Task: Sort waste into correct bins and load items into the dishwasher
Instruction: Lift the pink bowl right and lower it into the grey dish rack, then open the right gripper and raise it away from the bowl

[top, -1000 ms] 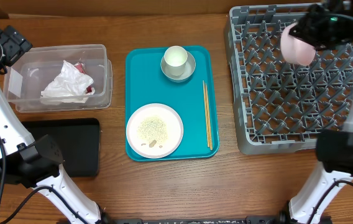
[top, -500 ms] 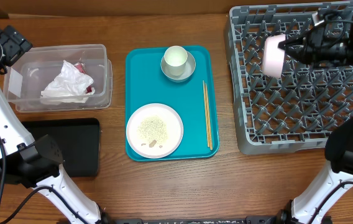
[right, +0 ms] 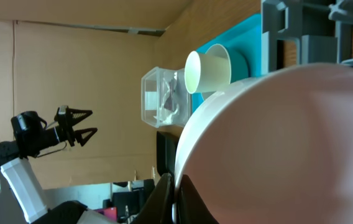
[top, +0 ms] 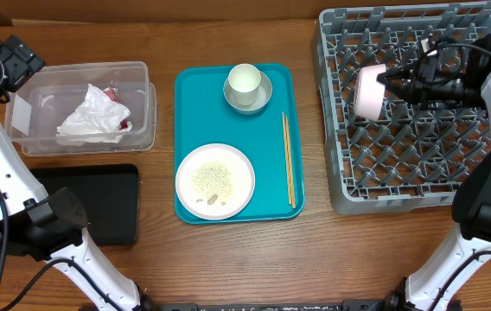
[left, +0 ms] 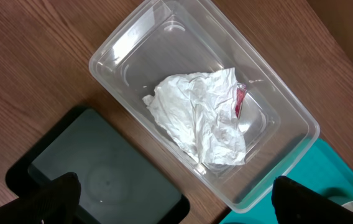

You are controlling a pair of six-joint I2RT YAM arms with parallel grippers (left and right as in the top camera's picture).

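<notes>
Pale-pink bowl [top: 367, 93] is clamped by its rim in the closed right claw [top: 387, 83] in the overhead view; it is tipped on edge over the grey dish rack [top: 418, 173], whose pegs lie directly below this claw, and contact between bowl and pegs cannot be determined. Well to the left of the right claw lies the teal tray [top: 273, 186], which carries a white cup [top: 245, 79] standing in a second small bowl [top: 263, 97], a flat plate [top: 239, 186] bearing loose grains [top: 213, 177], and a pair of chopsticks [top: 288, 160]. The left claw [top: 16, 59] is open and holds nothing; the clear tub [top: 137, 99] with the crumpled napkin [top: 90, 117] lies just to its right, and the black tray [top: 98, 203] is further toward the robot on the table [top: 228, 259]. In the left wrist view, both fingertips [left: 58, 194] stand at opposite edges of the frame, wide apart, with the tub, the napkin and the black tray below and ahead of the claw. In the right wrist view, the bowl fills the area in front of the right claw; the cup, the tub and the left arm [right: 36, 137] appear beyond it.
</notes>
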